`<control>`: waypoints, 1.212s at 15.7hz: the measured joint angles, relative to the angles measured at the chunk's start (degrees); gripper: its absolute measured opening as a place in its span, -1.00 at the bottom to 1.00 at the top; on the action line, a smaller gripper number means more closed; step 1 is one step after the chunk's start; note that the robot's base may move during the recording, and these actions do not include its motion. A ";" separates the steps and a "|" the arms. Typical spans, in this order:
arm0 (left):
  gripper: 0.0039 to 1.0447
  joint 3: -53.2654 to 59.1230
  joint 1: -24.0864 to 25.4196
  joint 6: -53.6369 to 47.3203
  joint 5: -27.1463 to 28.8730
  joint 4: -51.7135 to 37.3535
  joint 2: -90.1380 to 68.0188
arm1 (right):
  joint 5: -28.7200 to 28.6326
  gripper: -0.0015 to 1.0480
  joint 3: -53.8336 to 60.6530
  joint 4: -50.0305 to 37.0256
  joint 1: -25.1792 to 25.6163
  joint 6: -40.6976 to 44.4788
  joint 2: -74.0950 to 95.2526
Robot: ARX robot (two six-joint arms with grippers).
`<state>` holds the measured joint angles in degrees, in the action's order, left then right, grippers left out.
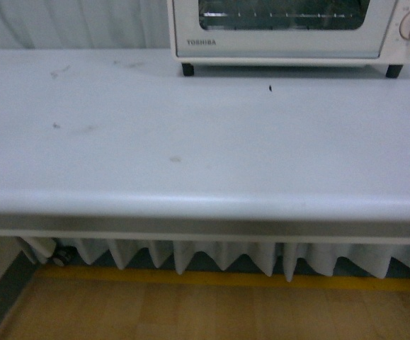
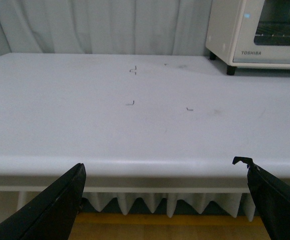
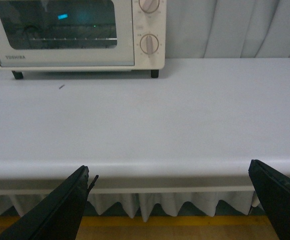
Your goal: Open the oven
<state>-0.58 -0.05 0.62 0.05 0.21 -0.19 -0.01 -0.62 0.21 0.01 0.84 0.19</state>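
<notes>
White curtain (image 2: 109, 25) at the back, pale grey desk (image 1: 190, 142) in front of it, pleated white skirt hanging under the desk's near edge.

Left gripper (image 2: 160, 165) is hovering just off that near edge, jaws spread wide with nothing between them. Right gripper (image 3: 169, 167) is doing the same thing, jaws wide apart and holding nothing. Neither arm is showing in the front view, so I'm guessing both are sitting low and short of the desk.

Working outward, I'm crossing mostly bare desk with a few dark specks (image 2: 130, 103) before getting to the oven (image 1: 282, 42). It's sitting at the far edge, right of the middle, well apart from both grippers. The door is looking shut, so I'm calling the task not started, and this is the approach step.

The right wrist is facing the oven more squarely, so I'm leaning toward that arm. The next move is calling for a long reach over the desk to the top of the door. The handle isn't showing in any view, so I'm expecting to lift the wrist to find it before closing on it and pulling down.

Through the glass I'm only making out the wire rack (image 3: 59, 39). Nothing seems to be sitting on it, though reflections are hiding part of the inside. Two round knobs (image 3: 149, 44) are sitting on the front, toward the desk's right edge.
</notes>
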 joint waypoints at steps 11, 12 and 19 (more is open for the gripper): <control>0.88 -0.04 0.00 -0.02 -0.11 -0.37 0.00 | 0.00 0.87 0.00 -0.04 0.00 0.00 -0.02; 0.88 -0.02 0.00 -0.02 -0.02 0.13 -0.09 | 0.00 0.87 0.00 0.11 0.00 -0.02 0.04; 0.88 -0.02 0.00 -0.02 -0.04 0.00 0.00 | 0.00 0.87 0.00 0.02 0.00 -0.02 0.04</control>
<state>-0.60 -0.05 0.60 0.01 0.21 -0.19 -0.01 -0.62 0.23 0.01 0.82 0.23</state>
